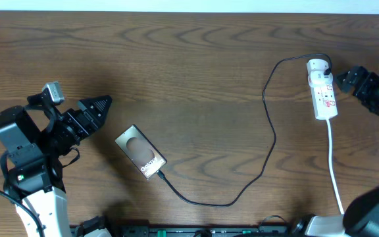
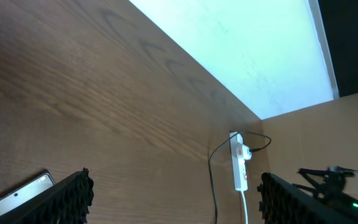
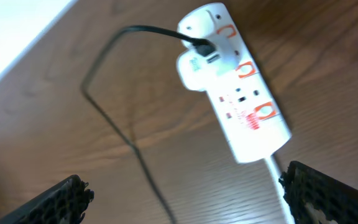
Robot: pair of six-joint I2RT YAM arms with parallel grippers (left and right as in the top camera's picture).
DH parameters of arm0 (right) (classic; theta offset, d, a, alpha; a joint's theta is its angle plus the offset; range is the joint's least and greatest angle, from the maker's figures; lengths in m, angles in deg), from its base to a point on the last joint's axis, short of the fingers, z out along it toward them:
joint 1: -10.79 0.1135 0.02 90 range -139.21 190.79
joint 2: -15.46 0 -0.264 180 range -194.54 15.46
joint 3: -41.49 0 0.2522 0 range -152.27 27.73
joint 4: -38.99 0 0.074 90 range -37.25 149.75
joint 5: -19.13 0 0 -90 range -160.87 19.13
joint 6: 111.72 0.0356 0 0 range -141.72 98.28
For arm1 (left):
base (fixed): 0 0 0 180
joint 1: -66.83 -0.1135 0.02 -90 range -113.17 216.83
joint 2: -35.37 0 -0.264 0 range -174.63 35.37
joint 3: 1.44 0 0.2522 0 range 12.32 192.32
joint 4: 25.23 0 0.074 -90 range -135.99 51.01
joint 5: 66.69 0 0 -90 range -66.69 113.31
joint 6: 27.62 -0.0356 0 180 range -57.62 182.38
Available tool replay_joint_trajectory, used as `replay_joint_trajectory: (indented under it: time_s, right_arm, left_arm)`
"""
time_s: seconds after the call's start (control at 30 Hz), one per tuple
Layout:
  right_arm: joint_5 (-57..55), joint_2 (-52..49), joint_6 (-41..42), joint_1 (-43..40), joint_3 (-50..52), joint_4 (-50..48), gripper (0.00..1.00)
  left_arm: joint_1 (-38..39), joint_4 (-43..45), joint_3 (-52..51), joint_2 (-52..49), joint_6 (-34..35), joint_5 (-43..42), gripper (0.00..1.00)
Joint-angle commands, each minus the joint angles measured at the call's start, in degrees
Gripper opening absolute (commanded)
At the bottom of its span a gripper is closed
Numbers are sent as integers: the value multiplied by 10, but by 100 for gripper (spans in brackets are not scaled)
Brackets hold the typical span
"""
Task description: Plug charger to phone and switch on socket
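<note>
Phone (image 1: 140, 151) lies flat and slanted, left of the middle of the table (image 1: 196, 52) and closer to its near edge. The charger (image 1: 268, 145) meets it at its lower end, and the plug tip (image 1: 160, 174) looks seated there, so I'd call that half done. From the phone the black cable loops toward the near edge, then climbs to the socket (image 1: 323, 92) by the far right corner, where it runs into a white adapter (image 3: 194, 65).

The left gripper (image 1: 101, 104) hangs just beside the phone toward the left edge, fingers spread wide with nothing between them. It's clear of the handset, probably to leave the lead undisturbed.

Now the right side: the right gripper (image 1: 345, 78) sits just beside the strip, between it and the right edge, jaws fully apart and empty. Its wrist camera looks slantwise down on the red switches (image 3: 263, 111), which suits a press. Which one feeds the adapter I can't tell.
</note>
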Motion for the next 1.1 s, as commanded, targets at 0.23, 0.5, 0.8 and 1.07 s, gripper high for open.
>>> replay_joint_trajectory:
  time_s: [0.23,0.5,0.8,1.07]
  right_arm:
    - [-1,-134,-142,-2,-41,-85,99]
    - [30,-211,-145,3,-94,-99,99]
    - [39,-290,-151,24,-154,-53,99]
    - [67,-327,-151,48,-154,-44,99]
  left_arm:
    - [-2,1,8,-24,3,-7,84]
    - [-2,1,8,-25,3,-7,84]
    - [-2,1,7,-25,3,-7,84]
    - [-2,1,7,-25,3,-7,85]
